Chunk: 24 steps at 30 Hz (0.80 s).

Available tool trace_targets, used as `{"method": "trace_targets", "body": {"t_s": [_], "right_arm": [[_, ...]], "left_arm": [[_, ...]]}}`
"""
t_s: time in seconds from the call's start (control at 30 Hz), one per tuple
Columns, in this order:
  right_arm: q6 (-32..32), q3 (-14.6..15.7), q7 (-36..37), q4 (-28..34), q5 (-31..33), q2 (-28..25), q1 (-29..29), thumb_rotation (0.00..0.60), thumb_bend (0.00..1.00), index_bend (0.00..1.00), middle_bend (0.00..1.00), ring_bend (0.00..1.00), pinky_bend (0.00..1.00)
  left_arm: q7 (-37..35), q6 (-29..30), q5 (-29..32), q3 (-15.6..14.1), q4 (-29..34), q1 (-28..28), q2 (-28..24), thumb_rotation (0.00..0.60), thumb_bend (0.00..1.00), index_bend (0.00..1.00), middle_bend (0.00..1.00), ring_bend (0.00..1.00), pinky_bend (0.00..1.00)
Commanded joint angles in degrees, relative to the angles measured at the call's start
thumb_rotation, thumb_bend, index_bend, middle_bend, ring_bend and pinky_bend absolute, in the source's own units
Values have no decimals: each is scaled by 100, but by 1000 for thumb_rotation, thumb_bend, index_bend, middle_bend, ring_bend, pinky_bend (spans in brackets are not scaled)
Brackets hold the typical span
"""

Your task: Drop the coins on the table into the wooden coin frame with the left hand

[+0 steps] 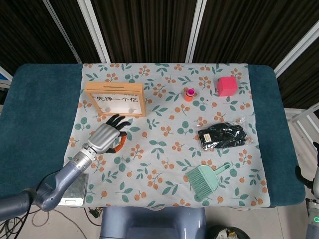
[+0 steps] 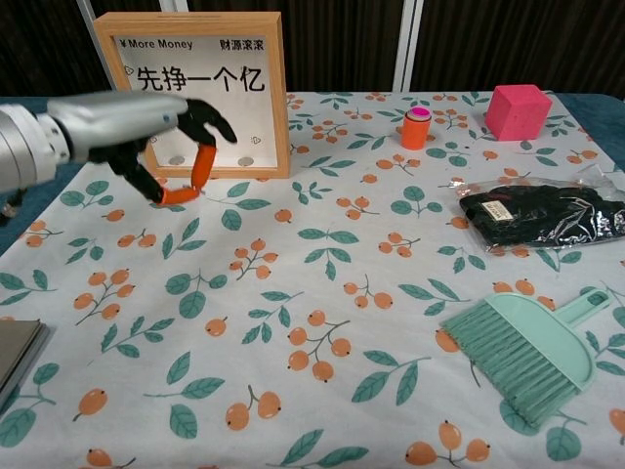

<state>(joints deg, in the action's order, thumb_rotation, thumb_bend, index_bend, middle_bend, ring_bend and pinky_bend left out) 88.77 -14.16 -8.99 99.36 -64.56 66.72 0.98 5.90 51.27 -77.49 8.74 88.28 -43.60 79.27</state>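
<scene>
the left hand (image 2: pixel 146 132) hangs raised above the counter (image 1: pixel 40 114), just in front of the wooden coin frame (image 2: pixel 200 93), with its dark fingers (image 2: pixel 210 119) curled forward and the orange-tipped thumb (image 2: pixel 200 166) bent under them; whether a coin sits pinched between them cannot be told, nor whether the hand counts as open or closed. in the head view the same hand (image 1: pixel 105 137) lies over the flowered cloth (image 1: pixel 164 149), near the frame's lower edge (image 1: pixel 115 99). the frame stands upright at the back left of the cloth, and two small round coins (image 2: pixel 210 159) rest on its floor behind the pane, both in plain view. nothing lies between the hand and the frame. off to the right sit an orange bottle (image 2: pixel 416 128), a pink cube (image 2: pixel 518 110), a black bagged bundle (image 2: pixel 537 213) and a green dustpan brush (image 2: pixel 527 352), all well apart from the hand. a grey flat block (image 1: pixel 75 186) lies at the cloth's near left edge under the arm. the right hand does not show.
</scene>
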Motion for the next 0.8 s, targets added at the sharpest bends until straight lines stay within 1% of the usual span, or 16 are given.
{"method": "trace_targets", "body": {"t_s": [0.03,0.2,0.33,0.4,0.5,0.57,0.7,0.8], "right_arm": [[12,-1,-12,-3,-3,6,1,600,395,169,72,28,0],[60,2,-65,-5,-15,26,-3,600,394,169,72,27,0],[90,-3,-88,-4,-6,35,-11,600,395,169,72,28,0],[98,-9,-92,-9,2,35,-13,600,395,169,72,28,0],[108,-20,-101,-17,8,36,-12,600,394,169,72,28,0],[115,-21,-113,-18,10,41,-11,600,395,169,72,27,0],[146,-13,-150,-48,-46,32,-7,600,395,169,72,28,0],[164,-15,-163,-59,-54,26,-11,600,394,169,72,28,0]], "left_arm": [[-675,-157,232,506,720,-117,-857,600,645,756,157,0,0],[-1392,-539,436,875,1289,-274,-1582,600,642,756,157,0,0],[-1679,-611,456,1135,1251,-412,-1893,600,642,767,159,0,0],[-1844,-720,537,1250,1134,-513,-1980,600,643,775,161,0,0],[-2328,-1183,771,1443,907,-745,-2153,600,643,778,162,0,0],[-2610,-1543,878,1541,650,-925,-2231,600,643,785,169,0,0],[-3138,-2392,870,1584,34,-1296,-2281,600,644,793,176,0,0],[-3406,-2780,801,1573,-424,-1478,-2197,600,648,796,177,0,0]]}}
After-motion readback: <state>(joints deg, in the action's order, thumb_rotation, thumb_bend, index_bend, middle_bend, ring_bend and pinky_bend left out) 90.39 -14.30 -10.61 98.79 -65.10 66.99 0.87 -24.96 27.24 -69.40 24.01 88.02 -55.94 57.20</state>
